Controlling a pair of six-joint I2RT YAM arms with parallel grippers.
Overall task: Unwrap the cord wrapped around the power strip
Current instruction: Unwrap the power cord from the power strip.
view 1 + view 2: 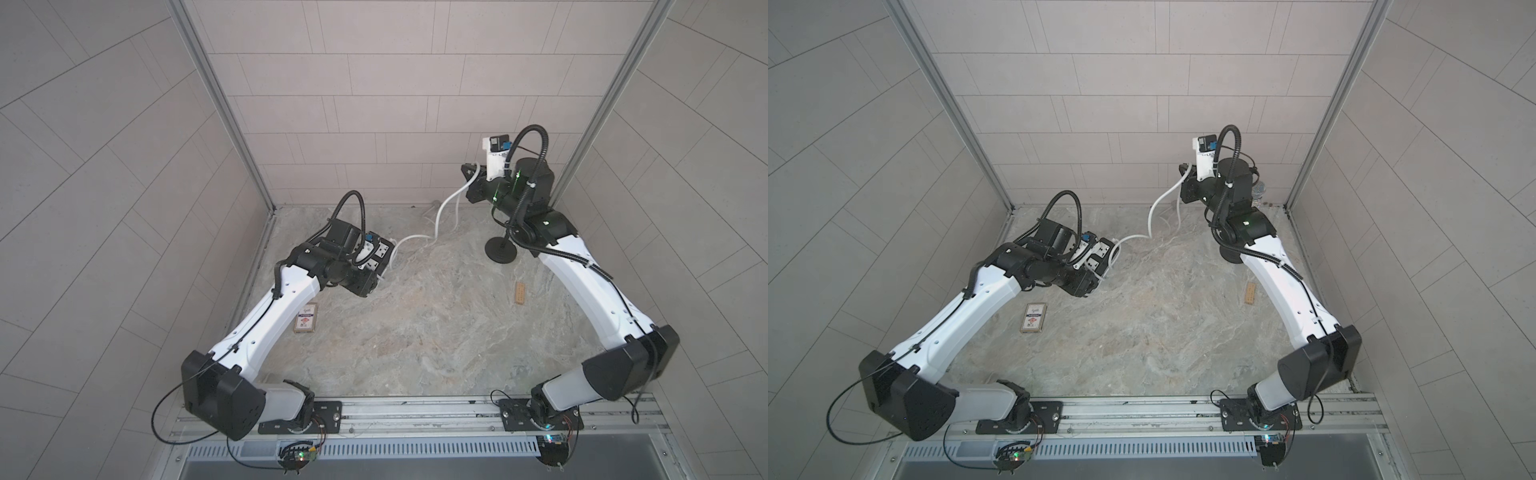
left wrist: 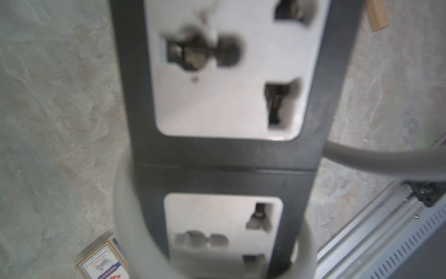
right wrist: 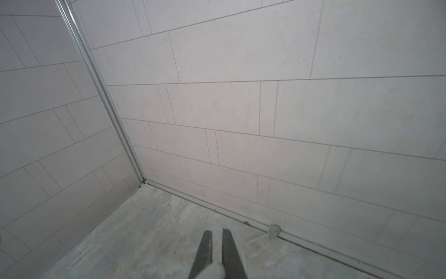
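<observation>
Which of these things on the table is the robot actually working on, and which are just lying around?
Part of the job:
- power strip
- white cord, one loop of it around the strip

Just lying about:
- small card box
- black round-based stand
- small wooden block

I hold the power strip (image 1: pixel 383 250), black with white socket faces (blurred up close), at my left, apparently off the table. One loop of the pale cord (image 2: pixel 386 166) circles its end; the rest rises slack to my right claw (image 3: pixel 217 233), pinched there.
</observation>
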